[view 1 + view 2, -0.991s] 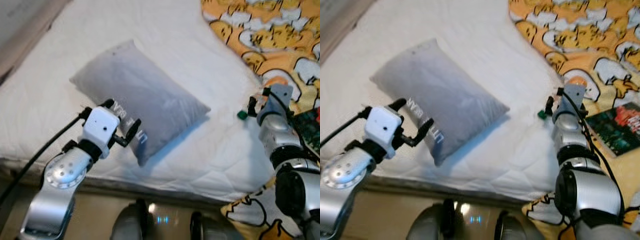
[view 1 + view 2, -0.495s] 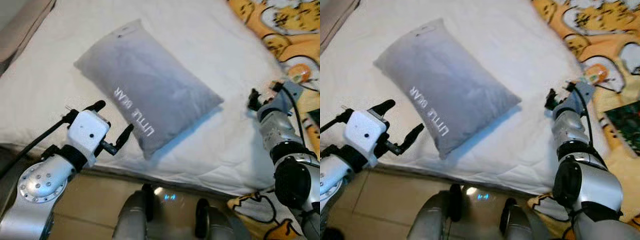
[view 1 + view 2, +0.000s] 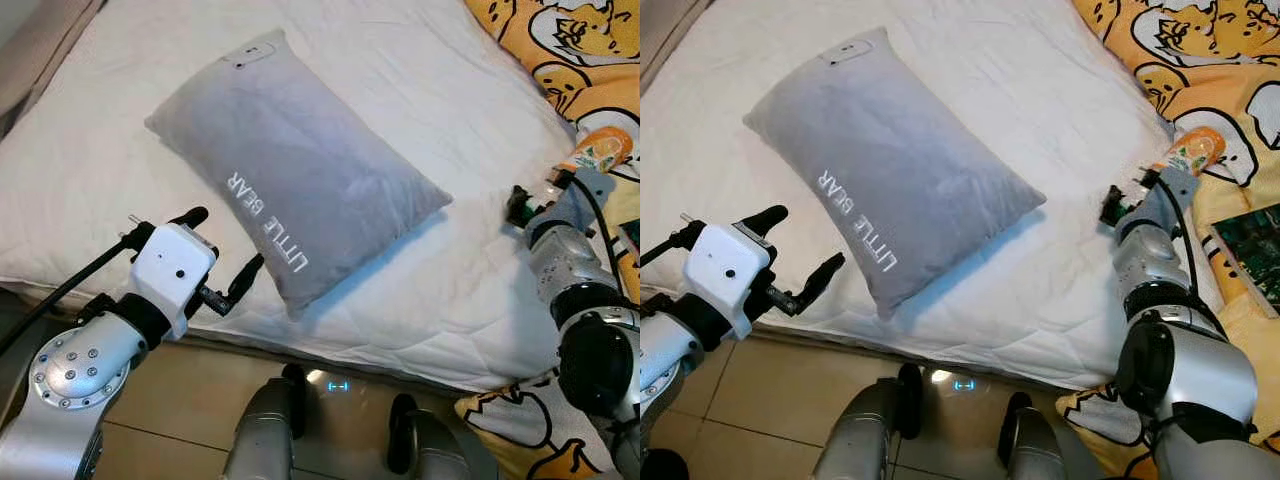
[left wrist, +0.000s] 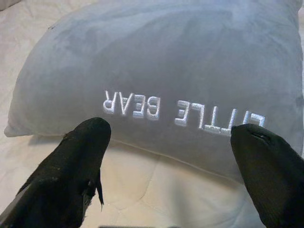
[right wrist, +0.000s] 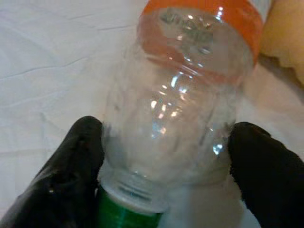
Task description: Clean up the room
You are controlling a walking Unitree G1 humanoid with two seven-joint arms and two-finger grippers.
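Right wrist view, item one: a clear plastic bottle (image 5: 178, 90) with an orange label band and a green cap, lying on its side on the white quilted mattress (image 3: 420, 90). The right gripper (image 5: 171, 161) has one black finger on each side of the bottle's shoulder, just above the cap; the left-hand finger (image 5: 76, 156) appears to touch the plastic, though contact on the other side cannot be settled from this angle. The cap end points back toward the wrist, the orange band away from it.

Item two: grey pillow (image 3: 290, 185), oblong, stitched "LITTLE BEAR" in white along one long edge (a small white tag sits at its far corner). It lies flat on the mattress, set at a diagonal, directly ahead of the left gripper (image 3: 225, 250).

Item three: left gripper, fingers spread wide and holding nothing. It hovers at the near edge of the mattress, just short of the pillow's lettered edge; in the left wrist view the two fingertips (image 4: 83, 152) frame the lettering with grey pillow fabric between them.

Item four: yellow cartoon-print blanket (image 3: 1200, 60), bunched on the mattress beyond and to the outer side of the right gripper; the bottle's orange end lies right against its edge.

Item five: dark green printed book or box (image 3: 1252, 250), resting on the blanket to the outer side of the right arm.

Item six: tan tiled floor (image 3: 770, 400), below the left gripper.
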